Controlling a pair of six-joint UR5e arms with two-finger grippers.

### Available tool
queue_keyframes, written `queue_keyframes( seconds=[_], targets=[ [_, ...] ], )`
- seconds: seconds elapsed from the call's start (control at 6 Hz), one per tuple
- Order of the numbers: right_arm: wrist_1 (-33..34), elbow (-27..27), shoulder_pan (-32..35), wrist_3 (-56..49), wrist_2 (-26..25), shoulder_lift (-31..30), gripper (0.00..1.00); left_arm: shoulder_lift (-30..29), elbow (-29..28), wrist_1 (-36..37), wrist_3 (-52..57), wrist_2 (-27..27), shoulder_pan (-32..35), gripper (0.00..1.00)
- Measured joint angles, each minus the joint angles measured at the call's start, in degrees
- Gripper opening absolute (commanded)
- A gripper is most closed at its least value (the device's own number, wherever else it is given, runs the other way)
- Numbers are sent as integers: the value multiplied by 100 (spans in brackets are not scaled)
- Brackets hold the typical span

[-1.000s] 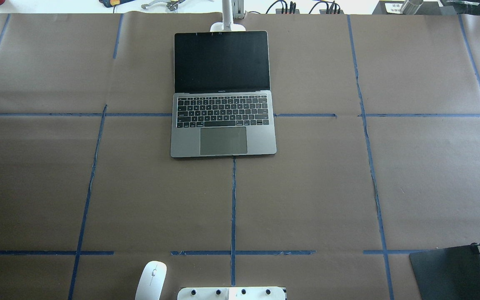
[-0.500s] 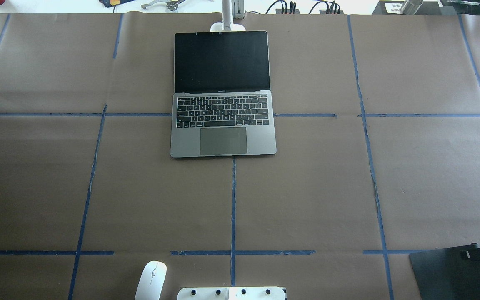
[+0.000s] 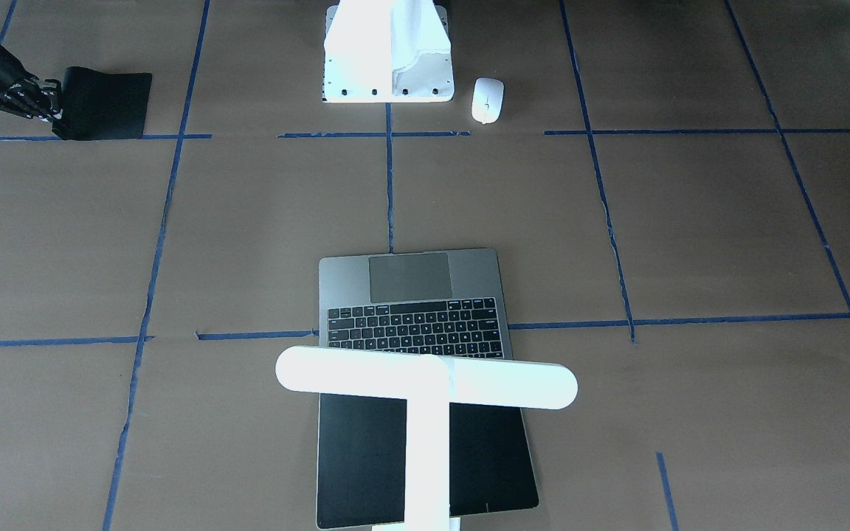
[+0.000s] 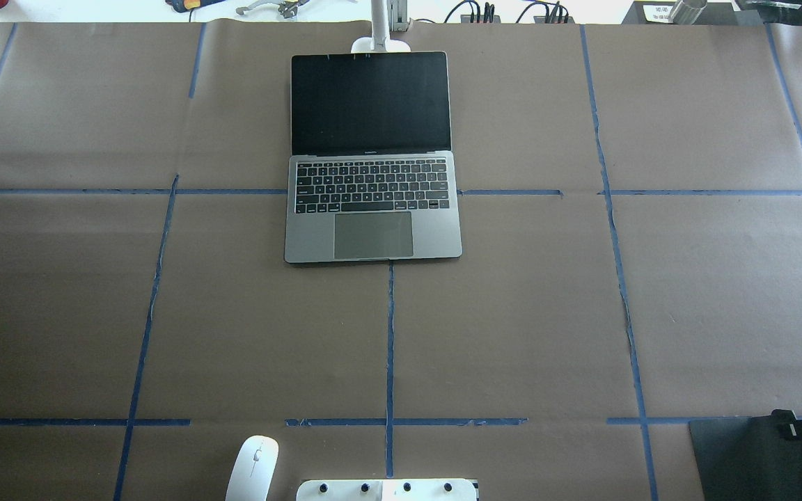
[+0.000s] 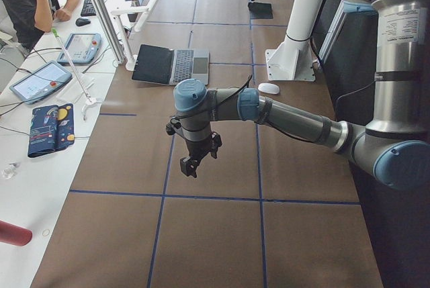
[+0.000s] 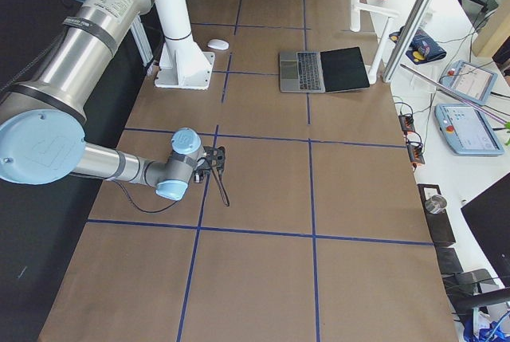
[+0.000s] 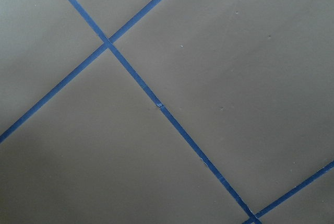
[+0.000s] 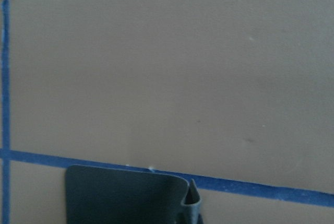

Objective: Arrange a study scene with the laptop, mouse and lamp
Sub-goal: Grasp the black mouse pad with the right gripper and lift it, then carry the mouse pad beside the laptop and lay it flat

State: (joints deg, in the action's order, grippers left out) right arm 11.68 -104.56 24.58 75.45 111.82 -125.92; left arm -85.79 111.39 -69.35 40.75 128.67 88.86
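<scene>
Right hand [image 3: 56,112], held low, pinches black mat [image 3: 108,103].

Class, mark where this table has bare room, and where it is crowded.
Bare paper lies on both sides of the laptop, and across the middle between its front edge and the mouse. Crowded: the lamp behind the screen, and the robot-side edge with mouse, white arm base and black mat.

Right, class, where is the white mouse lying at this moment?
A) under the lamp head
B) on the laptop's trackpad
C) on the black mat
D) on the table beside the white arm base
D: the mouse lies on the brown table just beside the white arm base, well apart from the laptop, the lamp and the black mat.
</scene>
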Motion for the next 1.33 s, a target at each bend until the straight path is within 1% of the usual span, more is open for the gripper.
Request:
queue_keyframes(
  seconds=[0.17,0.33,0.5,0.83,1.0,1.17,1.33],
  targets=[
    [29,-247,365,35,352,119,0,1,-9,0,-4,0,0,100],
    [203,-330,837,51,659,465,0,1,-19,0,-6,0,4,100],
    [641,-343,1180,55,790,1002,0,-1,-19,0,-6,0,6,100],
    [2100,-344,1613,55,823,2495,0,-3,-9,0,-9,0,19,100],
    [3116,-303,1758,48,804,3449,0,-6,-6,0,-13,0,30,100],
    [4132,-120,1861,23,729,4438,0,-7,-6,0,-14,0,32,100],
    [4767,323,1943,-17,593,5261,0,-11,-9,0,-15,0,35,100]
  ],
)
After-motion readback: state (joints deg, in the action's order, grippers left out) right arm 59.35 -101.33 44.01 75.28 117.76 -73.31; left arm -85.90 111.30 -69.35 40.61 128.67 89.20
